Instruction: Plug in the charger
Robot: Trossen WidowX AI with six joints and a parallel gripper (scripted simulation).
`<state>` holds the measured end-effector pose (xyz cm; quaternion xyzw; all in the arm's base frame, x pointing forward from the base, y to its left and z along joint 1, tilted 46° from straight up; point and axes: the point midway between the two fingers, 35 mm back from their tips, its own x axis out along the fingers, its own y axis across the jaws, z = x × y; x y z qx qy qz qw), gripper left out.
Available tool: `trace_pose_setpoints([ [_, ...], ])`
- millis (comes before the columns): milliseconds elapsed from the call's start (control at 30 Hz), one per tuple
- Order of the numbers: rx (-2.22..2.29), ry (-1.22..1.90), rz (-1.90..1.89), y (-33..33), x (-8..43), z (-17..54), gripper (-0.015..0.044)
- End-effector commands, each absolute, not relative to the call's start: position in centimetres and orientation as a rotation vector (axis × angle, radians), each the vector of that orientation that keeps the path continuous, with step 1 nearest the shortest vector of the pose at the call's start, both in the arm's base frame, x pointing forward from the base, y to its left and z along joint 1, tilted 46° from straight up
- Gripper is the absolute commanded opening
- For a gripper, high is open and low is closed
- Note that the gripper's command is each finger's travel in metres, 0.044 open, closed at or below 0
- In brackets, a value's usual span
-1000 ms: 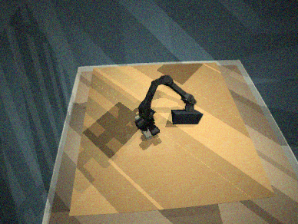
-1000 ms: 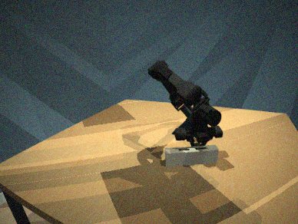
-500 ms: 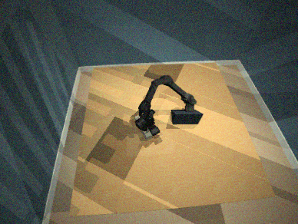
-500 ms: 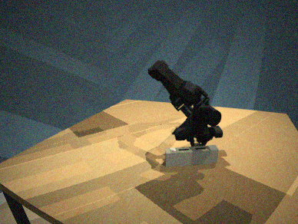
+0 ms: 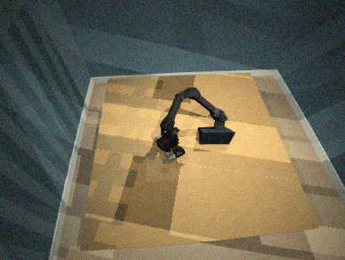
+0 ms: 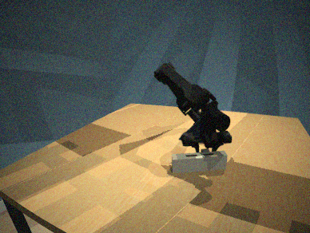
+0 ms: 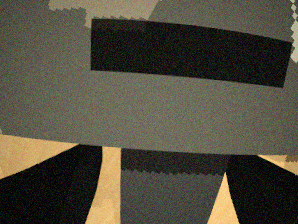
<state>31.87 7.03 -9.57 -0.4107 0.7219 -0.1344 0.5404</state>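
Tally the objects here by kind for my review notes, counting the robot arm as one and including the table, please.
Robot arm: 1
Power strip: 1
Charger: 1
Table: 1
Total: 4

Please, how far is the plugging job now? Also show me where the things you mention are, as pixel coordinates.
Looks done: the charger (image 6: pixel 206 151) (image 7: pixel 169 197) is at the power strip (image 5: pixel 171 157) (image 6: pixel 199 163) (image 7: pixel 150 107), upright on its top. In hand: nothing; the open gripper (image 5: pixel 169 146) (image 6: pixel 206 148) (image 7: pixel 165 153) straddles it, with gaps both sides. Left: confirming full seating, as prongs are hidden, then withdrawing.
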Motion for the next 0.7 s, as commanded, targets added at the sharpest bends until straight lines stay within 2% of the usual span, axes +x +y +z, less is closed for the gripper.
trace_pose_setpoints([
  [0, -0.976, 1.715, -0.319, 7.04, 31.88, -9.59, 0.0341],
  [133, -0.976, 1.715, -0.319, 7.03, 31.87, -9.58, 0.044],
  [667, -0.973, 1.709, -0.319, 6.91, 31.5, -9.45, 0.044],
])
